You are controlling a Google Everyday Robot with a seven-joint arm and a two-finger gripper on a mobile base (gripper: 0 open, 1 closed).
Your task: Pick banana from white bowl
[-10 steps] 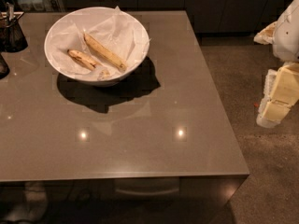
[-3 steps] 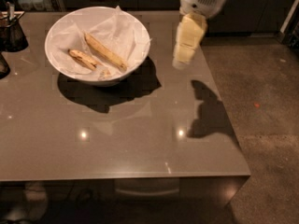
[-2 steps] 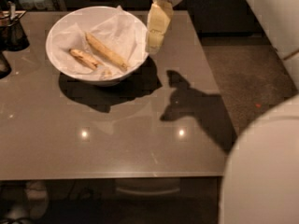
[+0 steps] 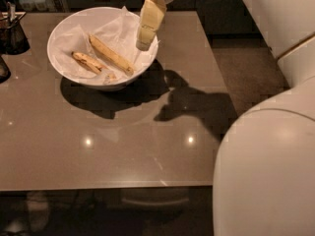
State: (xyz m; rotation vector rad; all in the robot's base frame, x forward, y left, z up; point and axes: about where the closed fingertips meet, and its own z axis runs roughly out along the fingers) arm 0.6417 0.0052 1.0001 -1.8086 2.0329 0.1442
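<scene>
The hand [image 4: 143,41] hangs in the upper middle of the frame, over the right rim of the white bowl [image 4: 55,62]; whether it is open or closed cannot be told from this view. It holds nothing visible. Just left and below it, the banana [image 4: 111,54] lies inside the bowl on crumpled white paper [image 4: 116,29], slanting from upper left to lower right, with its dark end towards the lower right. The step in hand looks like the approach, and doing it well probably means moving the hand left until it is centred over the banana's middle, turning it so it closes across the fruit and not along it, then descending gently so the soft flesh is not crushed and the paper is not pinched up with it. It should also stay clear of the shorter banana [image 4: 89,61], which lies close alongside to the left. Counted: one hand, two bananas, one bowl, one paper lining, two dark containers [image 4: 12,32] at the left edge, one bench [image 4: 123,146].
</scene>
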